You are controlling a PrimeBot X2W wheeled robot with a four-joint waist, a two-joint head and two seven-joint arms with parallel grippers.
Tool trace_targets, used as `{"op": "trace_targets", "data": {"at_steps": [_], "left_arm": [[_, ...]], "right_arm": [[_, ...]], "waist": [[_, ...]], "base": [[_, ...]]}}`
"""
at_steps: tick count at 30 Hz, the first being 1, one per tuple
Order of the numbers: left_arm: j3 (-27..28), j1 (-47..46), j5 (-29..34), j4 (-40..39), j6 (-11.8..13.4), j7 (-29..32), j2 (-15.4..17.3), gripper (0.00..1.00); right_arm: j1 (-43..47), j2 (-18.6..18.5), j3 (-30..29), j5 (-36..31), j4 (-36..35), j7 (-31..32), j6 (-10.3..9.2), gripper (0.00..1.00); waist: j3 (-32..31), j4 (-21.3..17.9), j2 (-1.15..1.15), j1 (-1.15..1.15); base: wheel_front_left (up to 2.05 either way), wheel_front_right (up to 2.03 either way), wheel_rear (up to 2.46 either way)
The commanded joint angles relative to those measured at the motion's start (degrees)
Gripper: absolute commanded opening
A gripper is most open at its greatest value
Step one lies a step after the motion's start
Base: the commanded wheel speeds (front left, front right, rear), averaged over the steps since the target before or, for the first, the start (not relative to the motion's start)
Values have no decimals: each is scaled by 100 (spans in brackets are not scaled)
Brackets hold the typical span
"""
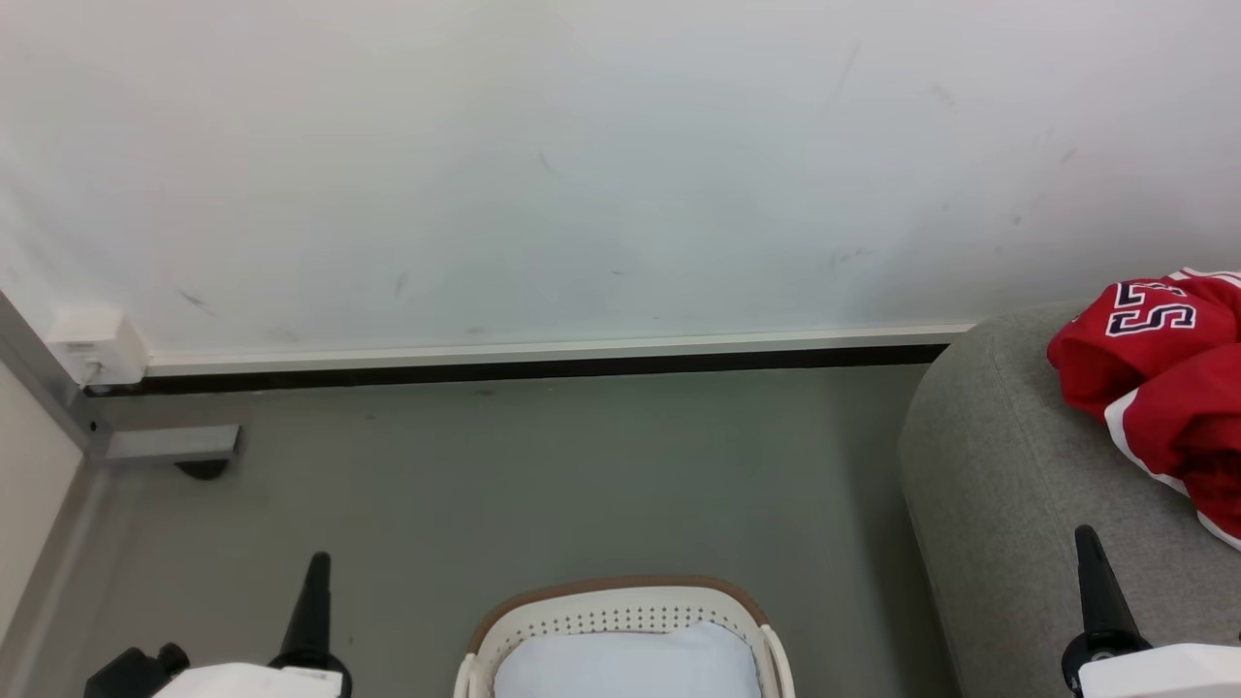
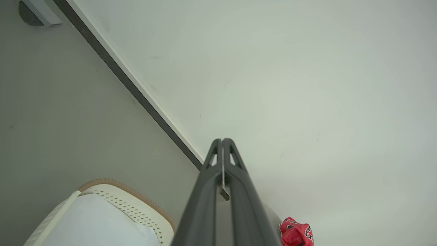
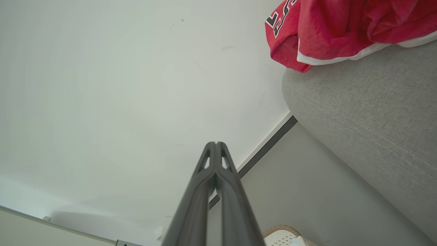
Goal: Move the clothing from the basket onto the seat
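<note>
Left gripper (image 1: 317, 572): seven o'clock, fingers pressed together, empty.
Basket (image 1: 620, 588): six o'clock, white fabric (image 1: 625, 664) inside. Looks soft, light and limp; pinch a raised fold.
Floor (image 1: 582, 465): centre, wide room to lift and swing right.
Right gripper (image 1: 1088, 553): five o'clock, closed, empty, by seat (image 1: 989, 456).
Clothing (image 1: 1163, 378): red heap on seat, three o'clock, near its rounded edge.

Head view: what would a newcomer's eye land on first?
The red clothing with its black-and-white number, heaped on the grey seat at the right edge, stands out against the pale wall. Next comes the white basket at bottom centre, with pale fabric in it. The left pincer and right pincer stand shut and empty at the lower corners.
</note>
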Motion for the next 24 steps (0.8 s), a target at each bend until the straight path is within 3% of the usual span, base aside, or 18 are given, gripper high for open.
{"op": "trace_targets", "data": {"at_steps": [1, 24], "left_arm": [[42, -117, -241, -74, -29, 45, 46, 0], [132, -142, -1443, -169, -42, 372, 55, 0]], "right_arm": [[-132, -11, -54, 181, -73, 54, -6, 0], [-135, 26, -247, 1270, -104, 378, -8, 0]], "waist": [[2, 5, 0, 0], [24, 66, 0, 0]], "base": [[0, 0, 0], [0, 0, 0]]}}
